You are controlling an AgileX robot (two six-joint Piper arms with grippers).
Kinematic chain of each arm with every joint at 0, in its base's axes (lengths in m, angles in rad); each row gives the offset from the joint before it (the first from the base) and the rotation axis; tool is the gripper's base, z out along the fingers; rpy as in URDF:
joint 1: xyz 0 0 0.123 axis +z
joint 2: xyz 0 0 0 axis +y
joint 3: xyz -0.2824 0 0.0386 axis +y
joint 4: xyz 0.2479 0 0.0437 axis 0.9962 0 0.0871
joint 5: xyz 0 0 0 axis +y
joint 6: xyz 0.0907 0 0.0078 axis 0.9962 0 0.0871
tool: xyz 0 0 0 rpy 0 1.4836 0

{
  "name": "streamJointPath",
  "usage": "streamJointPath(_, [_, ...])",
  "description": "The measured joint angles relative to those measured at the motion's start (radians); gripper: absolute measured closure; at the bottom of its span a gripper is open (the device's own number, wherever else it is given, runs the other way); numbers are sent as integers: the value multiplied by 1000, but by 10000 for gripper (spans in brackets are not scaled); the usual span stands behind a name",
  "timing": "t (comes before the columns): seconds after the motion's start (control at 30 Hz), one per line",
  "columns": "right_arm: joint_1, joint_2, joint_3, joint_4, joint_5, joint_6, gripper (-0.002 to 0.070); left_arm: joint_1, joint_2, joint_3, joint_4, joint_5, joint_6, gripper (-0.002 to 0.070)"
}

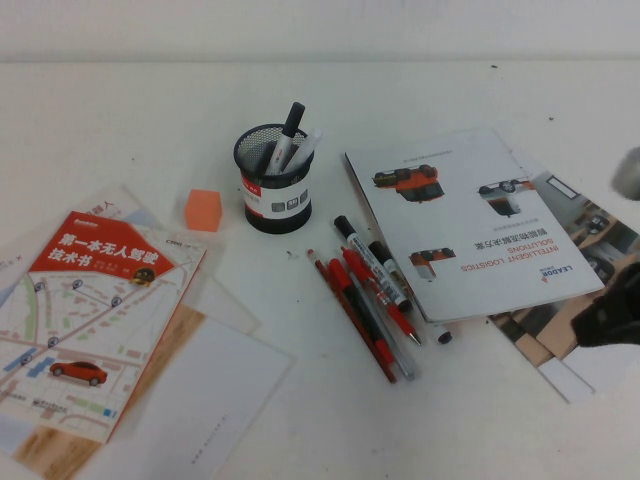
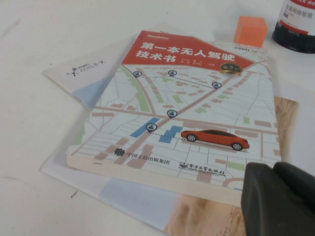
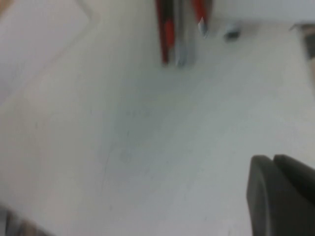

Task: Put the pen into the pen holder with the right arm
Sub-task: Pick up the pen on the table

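Several pens, red ones and black markers, lie side by side on the white table in front of the black mesh pen holder. The holder has a few pens standing in it. My right gripper hovers at the right edge over the brochures, to the right of the pens, and is shut and empty. In the right wrist view its fingers are closed over bare table, and the pen ends show at the far edge. My left gripper is shut and empty over the map book.
An orange cube sits left of the holder. A white brochure lies right of the pens, over other leaflets. A marker's dark end sticks out from under the brochure's near edge. The map book and papers cover the left.
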Motion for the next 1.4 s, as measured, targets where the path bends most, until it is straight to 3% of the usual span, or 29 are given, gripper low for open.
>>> streamJointPath(0.27, [275, 396, -318, -212, 105, 43, 696, 0, 0, 0, 0, 0, 0, 676])
streamJointPath(0.47, [381, 593, -510, -246, 107, 85, 668, 0, 0, 0, 0, 0, 0, 676])
streamJointPath(0.53, [406, 642, -561, -265, 109, 119, 617, 0, 0, 0, 0, 0, 0, 676])
streamJointPath(0.7, [462, 764, -684, -355, 111, 218, 386, 0, 0, 0, 0, 0, 0, 676])
streamJointPath(0.77, [480, 806, -728, -386, 112, 251, 331, 0, 0, 0, 0, 0, 0, 676])
streamJointPath(1.07, [519, 965, -922, -409, 114, 288, 322, 0, 0, 0, 0, 0, 0, 676])
streamJointPath(1.4, [553, 1082, -999, -410, 114, 288, 322, 0, 0, 0, 0, 0, 0, 676])
